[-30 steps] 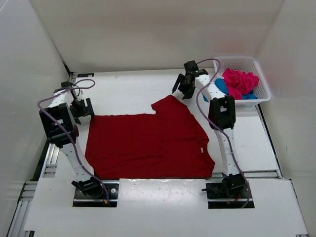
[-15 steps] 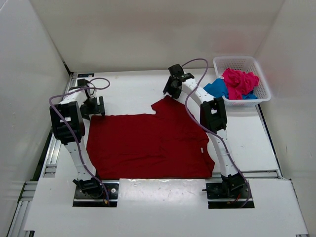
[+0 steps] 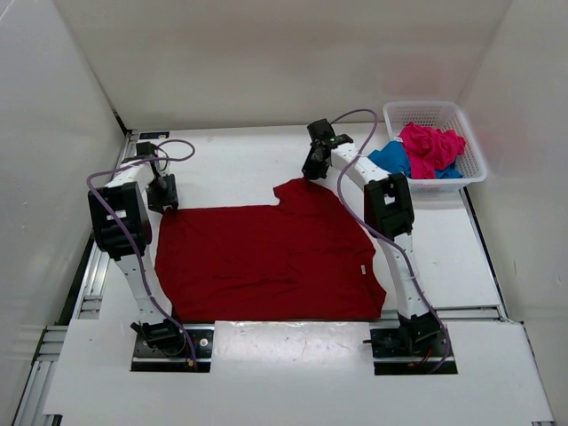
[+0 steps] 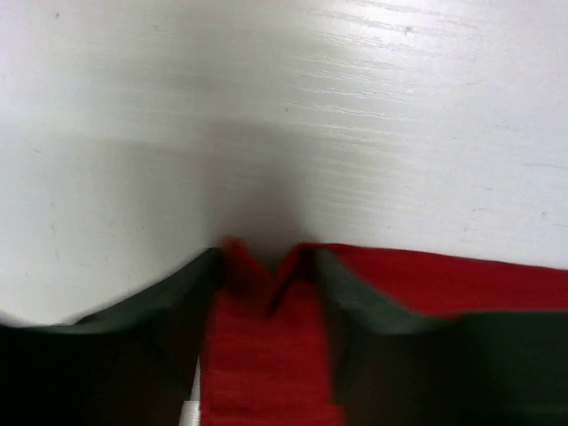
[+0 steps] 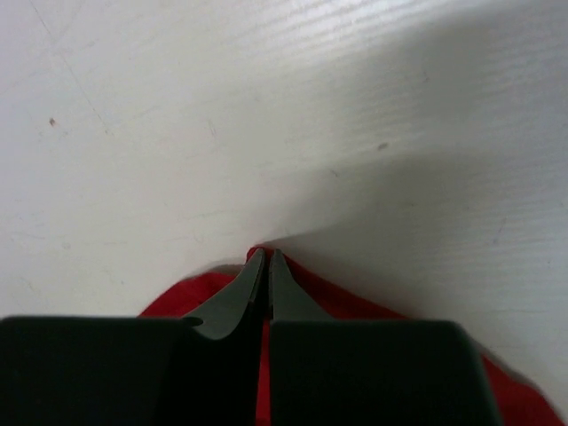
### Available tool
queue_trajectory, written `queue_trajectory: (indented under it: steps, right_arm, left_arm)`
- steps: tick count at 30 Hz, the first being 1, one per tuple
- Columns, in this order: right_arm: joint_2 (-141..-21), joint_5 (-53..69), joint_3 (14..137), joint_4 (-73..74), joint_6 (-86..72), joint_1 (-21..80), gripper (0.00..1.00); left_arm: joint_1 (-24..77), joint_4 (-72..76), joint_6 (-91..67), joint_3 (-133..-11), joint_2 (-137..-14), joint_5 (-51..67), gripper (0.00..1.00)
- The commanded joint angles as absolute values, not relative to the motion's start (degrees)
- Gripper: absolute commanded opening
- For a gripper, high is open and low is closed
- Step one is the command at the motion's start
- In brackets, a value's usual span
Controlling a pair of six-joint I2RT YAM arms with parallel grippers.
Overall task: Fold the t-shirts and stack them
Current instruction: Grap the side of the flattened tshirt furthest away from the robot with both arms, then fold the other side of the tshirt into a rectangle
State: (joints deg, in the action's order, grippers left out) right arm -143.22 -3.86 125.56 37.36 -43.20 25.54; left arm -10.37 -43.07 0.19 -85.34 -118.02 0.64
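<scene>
Right tool [image 5: 264,257]: jaws closed tight, pinching far sleeve tip of dark red t-shirt [image 3: 266,262]. Left tool [image 4: 264,266]: jaws part-way apart, straddling raised fabric at far left corner; hold unconfirmed. Shirt lay flat on table [image 3: 231,160]. Advised: complete left closure before lift; raise both corners level, taut. Second earlier: both tools stood wide, off shirt, right nearer basket [image 3: 435,111]; now both down on far edge.

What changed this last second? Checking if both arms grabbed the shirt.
The right gripper swung left from near the basket and shut on the dark red t-shirt's far sleeve. The left gripper reached its far left corner, jaws open astride the edge. Shirt and basket stayed put.
</scene>
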Motion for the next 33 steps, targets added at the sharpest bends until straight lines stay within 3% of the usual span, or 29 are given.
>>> queue_trajectory:
  steps: [1,5,7,12,18,25,33]
  right_arm:
    - [-140.02,-2.11,122.00,40.17,-39.56,25.93,0.00]
    - [-134.75,-1.49,118.05,39.64,-36.31,26.54,0.00]
    - [-130.90,-1.49,115.94,39.11,-34.90,27.77,0.00]
    - [-119.38,-0.88,103.39,35.43,-33.57,28.30,0.00]
    - [-96.38,-5.26,76.96,32.26,-33.05,30.84,0.00]
    - [-74.90,-8.43,56.20,32.26,-36.73,31.90,0.00]
    - [-63.19,-12.03,44.30,33.31,-41.84,36.12,0.00]
  left_arm:
    - [-10.28,-42.36,0.00,-83.76,-120.85,3.08,0.50]
    - [-10.28,-42.36,0.00,-82.71,-119.54,4.31,0.22]
    - [-9.76,-42.36,0.00,-81.92,-117.78,3.78,0.16]
    - [-9.15,-42.36,0.00,-78.67,-110.68,0.53,0.16]
    - [-5.81,-42.36,0.00,-70.51,-97.33,-0.88,0.16]
    - [-1.50,-42.36,0.00,-62.24,-84.22,-6.67,0.11]
    - [-0.97,-42.36,0.00,-52.22,-76.30,-10.63,0.11]
